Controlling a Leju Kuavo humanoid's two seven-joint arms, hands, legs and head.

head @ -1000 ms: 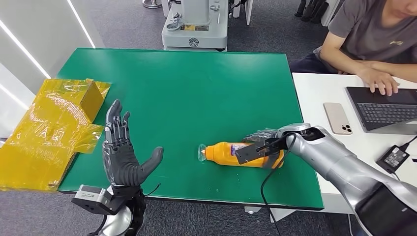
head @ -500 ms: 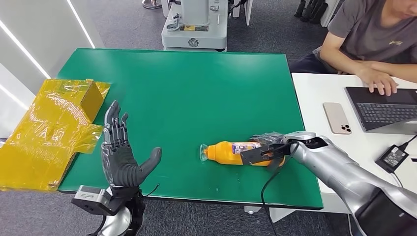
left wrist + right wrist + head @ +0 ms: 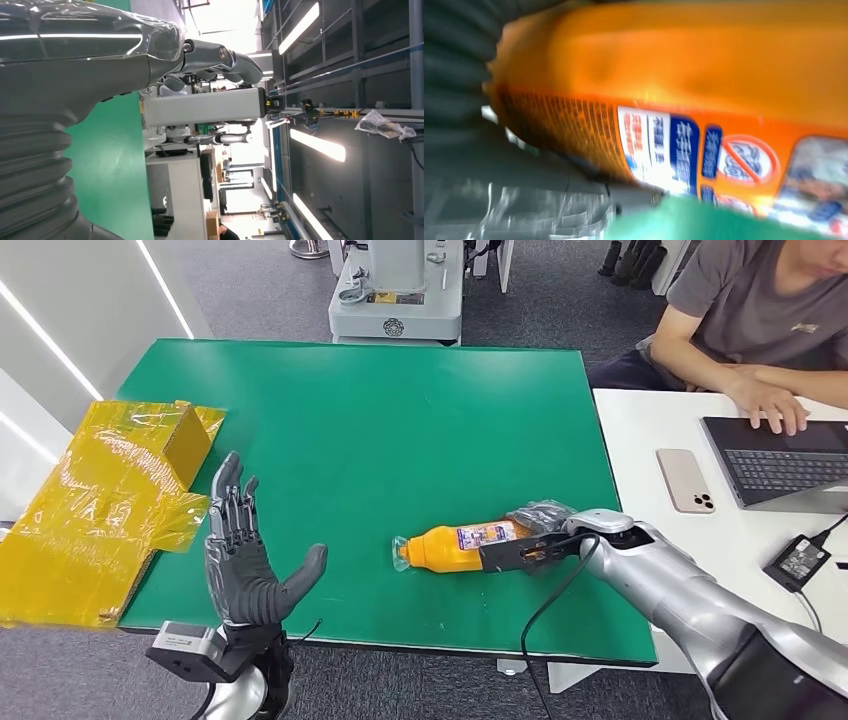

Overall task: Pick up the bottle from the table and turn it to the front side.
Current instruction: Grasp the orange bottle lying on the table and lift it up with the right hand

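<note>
The orange bottle (image 3: 462, 545) lies on its side on the green table (image 3: 400, 420), close to the table's near edge and toward its right side, with the cap end pointing away from the right hand (image 3: 538, 530). That hand is wrapped around the bottle's base end, dark fingers over the top of it; the right wrist view shows the label and the orange body pressed close against the hand, though how firmly the fingers close cannot be told from here. The left hand (image 3: 240, 555) stands upright just off the table's near left corner, fingers spread, holding nothing.

The step in hand looks like the lift and turn. To do it well, the hand should keep its hold snug near the base, since the smooth round body could roll or slip, and raise the bottle clear of the table before rotating the wrist so the printed label comes to face front.

Compared with 0.5 s ago, the bottle has tilted: its cap end sits a little nearer the table's left side and the label now shows more on top. The right hand has shifted with it, while the left hand has barely moved.
</note>
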